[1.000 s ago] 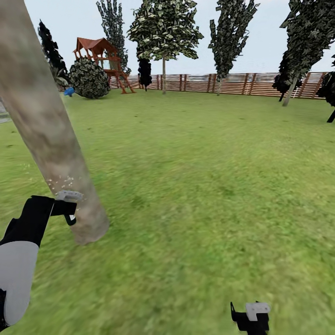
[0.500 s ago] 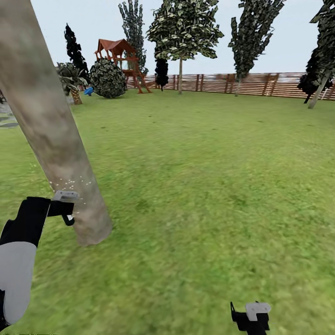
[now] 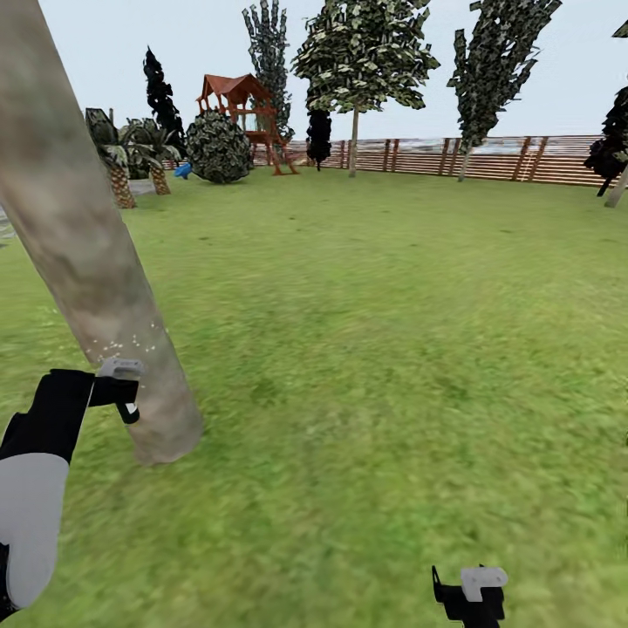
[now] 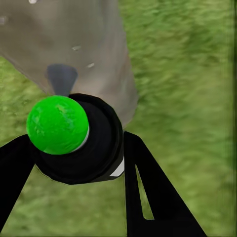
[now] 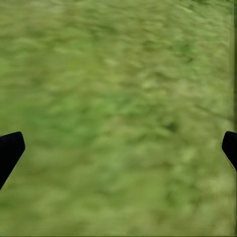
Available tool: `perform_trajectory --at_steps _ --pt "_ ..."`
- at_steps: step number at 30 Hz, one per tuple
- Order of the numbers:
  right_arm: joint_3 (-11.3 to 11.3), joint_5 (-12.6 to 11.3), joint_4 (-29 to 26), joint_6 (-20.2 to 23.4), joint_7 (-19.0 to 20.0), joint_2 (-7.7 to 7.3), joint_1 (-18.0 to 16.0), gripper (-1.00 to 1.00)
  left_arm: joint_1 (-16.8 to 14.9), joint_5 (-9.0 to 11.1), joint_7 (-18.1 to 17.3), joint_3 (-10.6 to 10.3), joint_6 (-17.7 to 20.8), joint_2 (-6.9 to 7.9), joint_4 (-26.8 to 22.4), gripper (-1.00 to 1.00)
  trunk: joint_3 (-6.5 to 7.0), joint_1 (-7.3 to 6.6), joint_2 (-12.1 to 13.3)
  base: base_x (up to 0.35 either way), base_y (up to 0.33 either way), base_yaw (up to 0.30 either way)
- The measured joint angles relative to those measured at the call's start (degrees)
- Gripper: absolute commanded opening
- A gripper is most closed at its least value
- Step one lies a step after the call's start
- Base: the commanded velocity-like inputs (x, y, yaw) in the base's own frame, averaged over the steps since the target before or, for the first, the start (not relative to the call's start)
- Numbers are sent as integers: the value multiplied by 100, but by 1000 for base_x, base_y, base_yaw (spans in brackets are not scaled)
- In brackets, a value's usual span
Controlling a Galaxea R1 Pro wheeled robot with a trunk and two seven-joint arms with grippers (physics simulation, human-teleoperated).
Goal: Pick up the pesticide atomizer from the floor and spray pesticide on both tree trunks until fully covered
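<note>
Red playset (image 3: 240,109), round bush (image 3: 218,148).

Even daylight — blurry, shadowless render

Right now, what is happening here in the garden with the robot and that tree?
The robot stands on the lawn close to a tree trunk. Its left gripper is shut on the pesticide atomizer, held right beside the lower trunk. Small white specks show on the bark just above it, which suggests spraying. The right gripper hangs open over bare grass, with its jaws wide apart and holding nothing.
</note>
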Motion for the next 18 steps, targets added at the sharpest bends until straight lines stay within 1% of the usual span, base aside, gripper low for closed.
perform_trajectory --at_steps 3,12,14,15,16,17,18 --pt "0 0 0 0 1 0 0 100 -2 -5 0 -4 6 -2 0 -100 0 0 0 50 -265 223" --pt "0 0 0 -1 1 0 0 100 -4 -19 0 4 7 0 -2 -100 0 0 0 2 -273 276" --pt "0 0 0 -1 1 0 0 100 3 12 -1 0 5 -11 218 -100 0 0 0 0 -273 170" --pt "-1 0 0 3 1 0 0 100 4 33 -1 -3 5 -41 367 -100 -1 0 0 0 -273 61" --pt "0 0 0 2 1 0 0 100 5 48 3 0 -1 -111 482 -100 0 0 0 0 -273 25" --pt "0 0 0 3 1 0 0 100 5 59 79 8 -8 -226 556 -100 0 0 0 0 -273 13" --pt "0 0 0 3 1 0 0 100 4 43 200 15 -19 -301 577 -100 0 0 0 0 -273 7"
